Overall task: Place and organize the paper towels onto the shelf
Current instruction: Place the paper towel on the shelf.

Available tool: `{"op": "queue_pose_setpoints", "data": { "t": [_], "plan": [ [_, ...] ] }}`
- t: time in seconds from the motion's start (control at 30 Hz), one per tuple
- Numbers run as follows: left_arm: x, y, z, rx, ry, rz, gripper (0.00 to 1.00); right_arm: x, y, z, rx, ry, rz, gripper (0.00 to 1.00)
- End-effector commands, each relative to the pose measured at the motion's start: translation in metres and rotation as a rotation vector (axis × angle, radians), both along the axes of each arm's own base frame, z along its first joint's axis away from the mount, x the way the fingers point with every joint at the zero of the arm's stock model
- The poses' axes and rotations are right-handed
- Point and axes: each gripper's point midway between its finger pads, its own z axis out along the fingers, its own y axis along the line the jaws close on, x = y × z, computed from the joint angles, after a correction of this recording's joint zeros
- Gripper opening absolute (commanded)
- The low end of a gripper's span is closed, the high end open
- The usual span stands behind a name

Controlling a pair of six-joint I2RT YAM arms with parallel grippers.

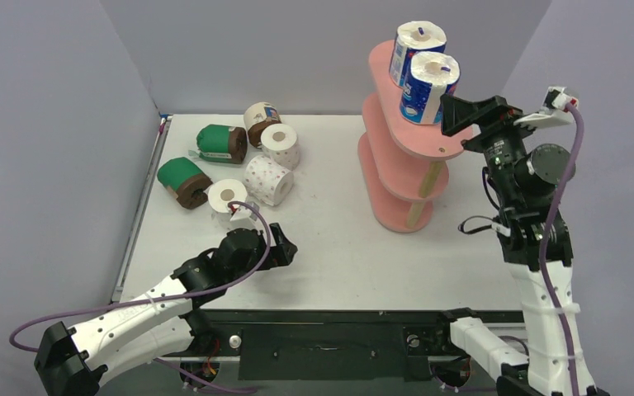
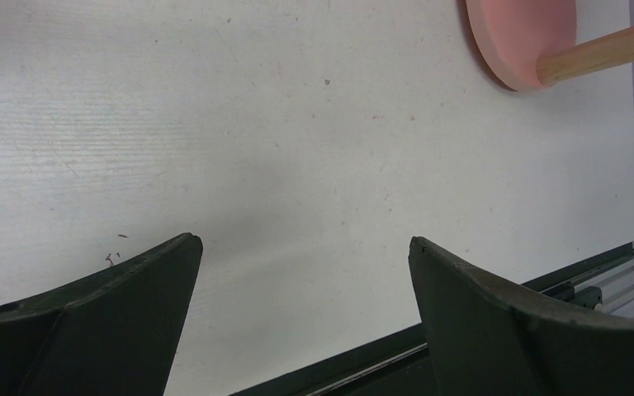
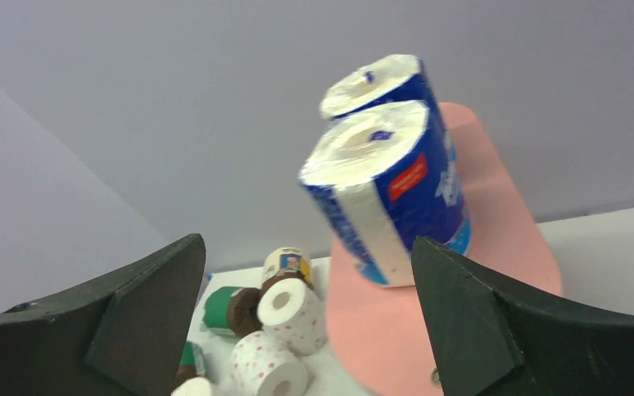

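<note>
Two blue-white wrapped paper rolls upright on top board of pink three-tier shelf, six other rolls on white table left of shelf; left pincer, right pincer wide open, empty, so back right one straight off shelf, avoid clipping nearer roll.

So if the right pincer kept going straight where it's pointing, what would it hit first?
Probably the nearer blue-white roll, standing on the pink shelf's top board right ahead of the open right pincer, though depth is hard to judge.
</note>
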Motion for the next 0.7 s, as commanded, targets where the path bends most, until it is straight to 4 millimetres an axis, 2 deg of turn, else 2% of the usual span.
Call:
{"op": "queue_pose_setpoints", "data": {
  "t": [0.0, 0.03, 0.07, 0.13, 0.3, 0.37, 0.47, 0.57, 0.6, 0.63, 0.67],
  "plan": [
    [0.011, 0.000, 0.031, -0.027, -0.061, 0.029, 0.97, -0.042, 0.018, 0.009, -0.070, -0.006, 0.062, 0.91],
    [0.010, 0.001, 0.032, -0.021, -0.060, 0.030, 0.97, -0.049, 0.032, 0.002, -0.096, 0.018, 0.115, 0.91],
    [0.012, 0.002, 0.035, -0.021, -0.068, 0.036, 0.97, -0.055, 0.038, 0.002, -0.110, 0.021, 0.138, 0.91],
    [0.013, 0.005, 0.040, -0.016, -0.077, 0.049, 0.97, -0.066, 0.056, -0.010, -0.161, 0.057, 0.188, 0.91],
    [0.018, 0.018, 0.058, 0.011, -0.108, 0.100, 0.97, -0.094, 0.112, -0.052, -0.296, 0.132, 0.296, 0.91],
    [0.019, 0.024, 0.067, 0.022, -0.123, 0.126, 0.97, -0.101, 0.134, -0.078, -0.360, 0.164, 0.318, 0.91],
    [0.023, 0.038, 0.078, 0.045, -0.148, 0.180, 0.97, -0.116, 0.164, -0.104, -0.430, 0.185, 0.356, 0.92],
    [0.024, 0.054, 0.089, 0.071, -0.168, 0.242, 0.97, -0.115, 0.176, -0.136, -0.433, 0.224, 0.336, 0.92],
    [0.024, 0.060, 0.088, 0.085, -0.163, 0.259, 0.97, -0.115, 0.180, -0.140, -0.401, 0.228, 0.339, 0.92],
    [0.025, 0.065, 0.092, 0.088, -0.173, 0.281, 0.97, -0.115, 0.182, -0.158, -0.414, 0.250, 0.340, 0.92],
    [0.026, 0.070, 0.091, 0.102, -0.166, 0.300, 0.97, -0.115, 0.185, -0.163, -0.384, 0.261, 0.344, 0.93]
  ]
}}
